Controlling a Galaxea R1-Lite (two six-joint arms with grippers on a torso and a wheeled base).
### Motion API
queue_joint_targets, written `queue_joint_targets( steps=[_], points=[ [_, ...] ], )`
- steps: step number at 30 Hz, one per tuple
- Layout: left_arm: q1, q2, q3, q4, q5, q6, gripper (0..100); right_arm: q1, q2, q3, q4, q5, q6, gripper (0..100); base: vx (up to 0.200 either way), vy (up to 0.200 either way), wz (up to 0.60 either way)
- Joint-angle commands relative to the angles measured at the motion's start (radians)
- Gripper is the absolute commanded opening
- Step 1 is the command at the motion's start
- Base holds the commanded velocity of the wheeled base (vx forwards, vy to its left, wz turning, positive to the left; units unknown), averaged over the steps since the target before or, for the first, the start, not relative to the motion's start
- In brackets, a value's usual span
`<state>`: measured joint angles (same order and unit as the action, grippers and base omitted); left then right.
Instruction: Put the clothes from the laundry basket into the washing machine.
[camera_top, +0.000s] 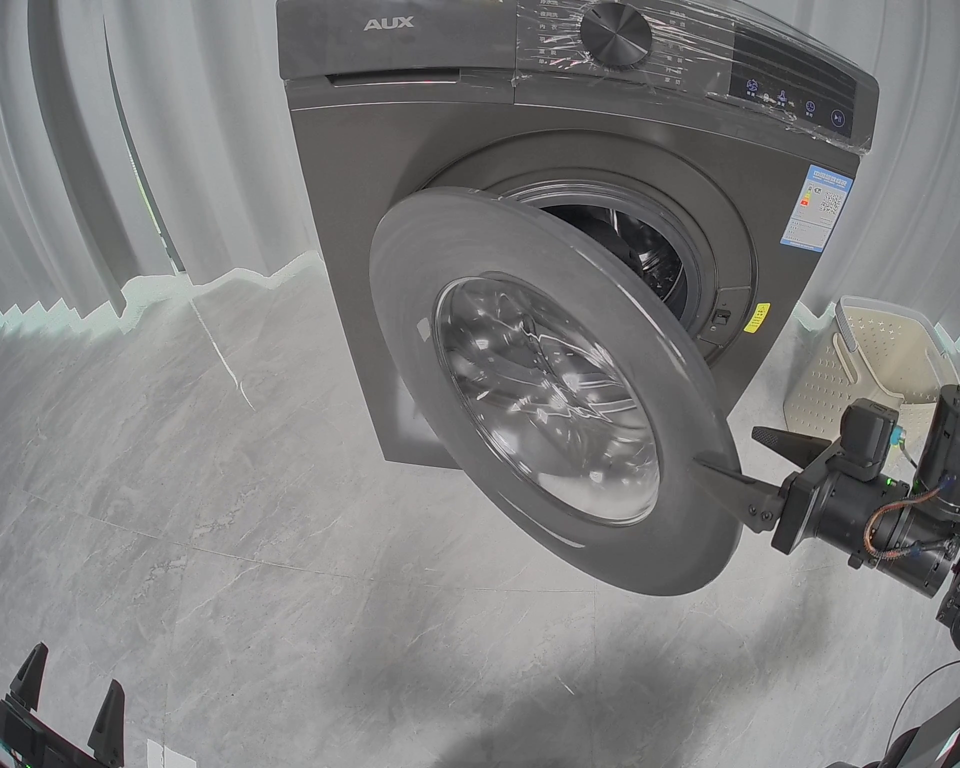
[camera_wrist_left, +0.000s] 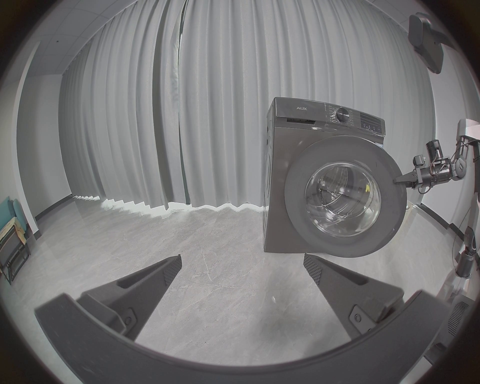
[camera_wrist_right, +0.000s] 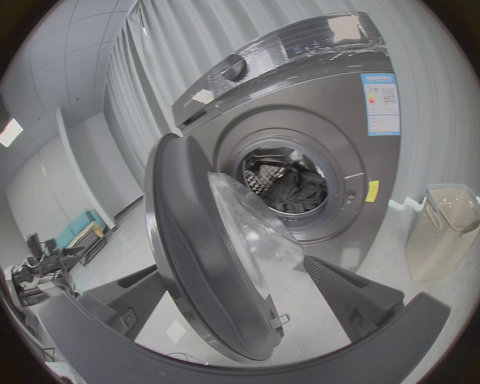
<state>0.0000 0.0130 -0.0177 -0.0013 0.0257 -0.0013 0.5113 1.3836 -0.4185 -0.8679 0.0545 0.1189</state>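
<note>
The grey washing machine (camera_top: 400, 150) stands ahead with its round door (camera_top: 540, 390) swung partly out. My right gripper (camera_top: 755, 465) is open at the door's right rim, one finger on each side of the edge; in the right wrist view the door (camera_wrist_right: 200, 240) stands between the fingers (camera_wrist_right: 350, 295). Dark clothes (camera_wrist_right: 295, 187) lie inside the drum. The cream laundry basket (camera_top: 880, 370) stands on the floor right of the machine. My left gripper (camera_top: 68, 695) is low at the near left, open and holding nothing, far from the machine (camera_wrist_left: 280, 175).
Grey tiled floor (camera_top: 200, 480) lies open left of and in front of the machine. White curtains (camera_top: 150, 150) hang behind it. The basket (camera_wrist_right: 445, 230) sits close to the machine's right side, behind my right arm.
</note>
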Motion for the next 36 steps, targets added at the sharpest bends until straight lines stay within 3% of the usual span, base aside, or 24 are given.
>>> queue_joint_targets(
  steps=[1, 10, 14, 17, 19, 21, 24, 29, 34, 36],
  points=[
    [0.000, -0.011, 0.018, 0.000, 0.000, 0.000, 100, -0.143, 0.000, 0.010, -0.019, -0.007, -0.002, 100, 0.000, 0.000, 0.00],
    [0.000, -0.011, 0.018, 0.000, 0.000, 0.000, 100, -0.353, -0.037, 0.009, -0.017, -0.012, -0.010, 100, 0.000, 0.000, 0.00],
    [0.000, -0.011, 0.018, 0.000, 0.000, 0.000, 100, -0.385, -0.038, 0.023, -0.019, -0.007, -0.008, 100, 0.000, 0.000, 0.00],
    [0.000, -0.011, 0.018, 0.000, 0.000, 0.000, 100, -0.367, -0.090, 0.098, -0.011, 0.011, -0.008, 100, 0.000, 0.000, 0.00],
    [0.000, -0.010, 0.018, 0.000, 0.000, 0.000, 100, -0.329, -0.156, 0.170, 0.006, 0.048, -0.019, 100, 0.000, -0.100, 0.00],
    [0.000, -0.010, 0.018, 0.000, 0.000, -0.002, 100, -0.232, -0.229, 0.261, 0.036, 0.076, -0.045, 100, 0.000, -0.200, 0.00],
    [0.000, -0.010, 0.018, 0.000, -0.001, 0.000, 100, -0.135, -0.284, 0.310, 0.087, 0.082, -0.048, 100, 0.000, -0.200, 0.00],
    [0.000, -0.010, 0.018, -0.002, -0.007, 0.003, 100, -0.050, -0.294, 0.296, 0.109, 0.085, -0.027, 100, 0.000, -0.200, 0.00],
    [0.000, -0.011, 0.018, -0.002, -0.007, 0.004, 100, 0.013, -0.222, 0.204, 0.104, 0.090, 0.090, 100, 0.000, -0.160, 0.00],
    [0.000, -0.011, 0.018, -0.002, -0.007, 0.004, 100, 0.032, -0.215, 0.179, 0.098, 0.088, 0.110, 100, 0.000, 0.000, 0.00]
  ],
)
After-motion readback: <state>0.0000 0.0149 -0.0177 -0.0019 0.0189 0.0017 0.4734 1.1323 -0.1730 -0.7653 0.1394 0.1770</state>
